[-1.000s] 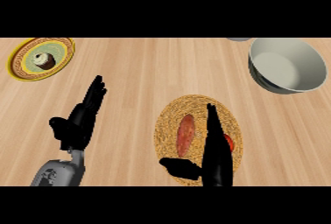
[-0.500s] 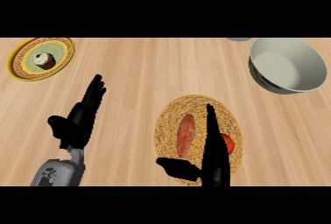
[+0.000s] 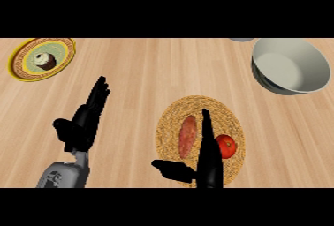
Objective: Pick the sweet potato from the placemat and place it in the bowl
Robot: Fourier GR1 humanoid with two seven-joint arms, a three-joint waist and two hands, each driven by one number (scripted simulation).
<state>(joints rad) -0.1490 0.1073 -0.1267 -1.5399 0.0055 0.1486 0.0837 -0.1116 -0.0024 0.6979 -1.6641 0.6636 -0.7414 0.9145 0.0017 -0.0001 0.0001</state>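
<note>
A long reddish sweet potato [image 3: 187, 136] lies on the round woven placemat [image 3: 195, 106] at the lower middle of the head view. My right hand [image 3: 209, 152] stands open over the mat, its straight fingers running up just right of the sweet potato, its thumb [image 3: 171, 168] out to the left across the mat's lower left edge. A red tomato [image 3: 225, 146] sits on the mat right of the hand, partly hidden by it. The pale grey bowl [image 3: 289, 66] stands at the upper right, with nothing in it. My left hand [image 3: 85, 121] rests open at the left.
A yellow-rimmed plate [image 3: 23, 55] with a small brown and white item on it sits at the upper left. A grey object [image 3: 242, 39] shows at the top edge, left of the bowl. Bare wooden counter lies between the mat and the bowl.
My right hand has shifted slightly, its fingers sliding a little left toward the sweet potato. The sweet potato, the tomato and my left hand stay where they were.
</note>
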